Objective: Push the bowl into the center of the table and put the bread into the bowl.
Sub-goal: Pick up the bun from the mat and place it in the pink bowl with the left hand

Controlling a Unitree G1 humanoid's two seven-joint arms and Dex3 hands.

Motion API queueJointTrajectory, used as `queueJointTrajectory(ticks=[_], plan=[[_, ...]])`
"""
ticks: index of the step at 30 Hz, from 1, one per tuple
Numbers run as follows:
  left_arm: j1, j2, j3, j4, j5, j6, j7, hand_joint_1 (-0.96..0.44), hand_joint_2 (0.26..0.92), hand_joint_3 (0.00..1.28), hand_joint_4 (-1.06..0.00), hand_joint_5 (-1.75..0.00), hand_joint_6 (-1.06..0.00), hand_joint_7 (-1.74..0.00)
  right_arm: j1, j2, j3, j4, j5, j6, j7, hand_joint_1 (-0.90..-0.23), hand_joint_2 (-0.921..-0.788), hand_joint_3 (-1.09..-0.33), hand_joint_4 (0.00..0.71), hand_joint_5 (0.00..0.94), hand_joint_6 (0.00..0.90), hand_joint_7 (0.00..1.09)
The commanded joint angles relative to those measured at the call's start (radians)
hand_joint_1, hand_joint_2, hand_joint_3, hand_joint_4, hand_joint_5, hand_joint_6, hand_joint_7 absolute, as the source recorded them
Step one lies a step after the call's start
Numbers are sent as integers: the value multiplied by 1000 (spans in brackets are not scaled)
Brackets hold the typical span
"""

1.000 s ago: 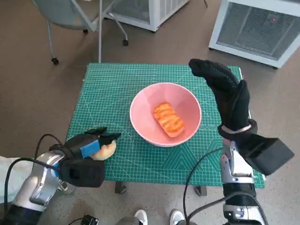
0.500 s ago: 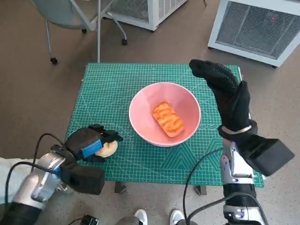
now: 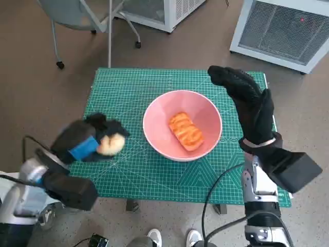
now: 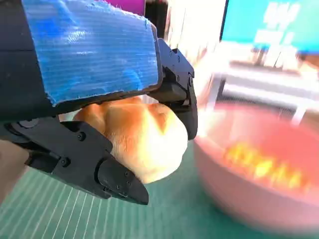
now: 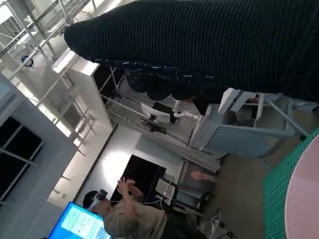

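Black fingers (image 4: pixel 114 177) of the left hand (image 3: pixel 85 140) clamp a pale bread roll (image 3: pixel 110 143), lifted over the green worktop (image 3: pixel 128 92) just beside the pink bowl (image 3: pixel 182 125). That bowl sits near the worktop's middle with an orange-striped bread piece (image 3: pixel 185 130) inside. Beside its far side, the right hand (image 3: pixel 247 100) hovers, fingers extended and empty.

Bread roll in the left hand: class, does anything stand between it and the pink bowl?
Nothing visible does. The left hand holds the bread roll beside the pink bowl, only bare green mat between them.
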Motion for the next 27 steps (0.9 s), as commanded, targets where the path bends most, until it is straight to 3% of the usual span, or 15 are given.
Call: queueJointTrajectory(ticks=[1,11,22,27], plan=[[-100,-35,23,-43,-28,27,7,0,920,169,-563,-1334,-528,-1239,8,1,-6,14,-1,8,-3,-754,-921,-781,127,0,-1,519],[-292,-174,-50,-66,39,124,27,0,920,115,-635,-1273,-580,-1167,4,1,-9,21,0,7,0,-755,-921,-780,128,1,-1,519],[-477,-345,-227,123,132,124,30,1,914,34,-765,-1123,-655,-1097,9,0,-14,23,0,1,3,-755,-921,-779,129,1,-1,518],[-515,-368,-258,194,150,112,34,1,913,21,-791,-1095,-667,-1084,11,-1,-15,22,-1,-1,3,-755,-921,-779,130,1,-1,519]])
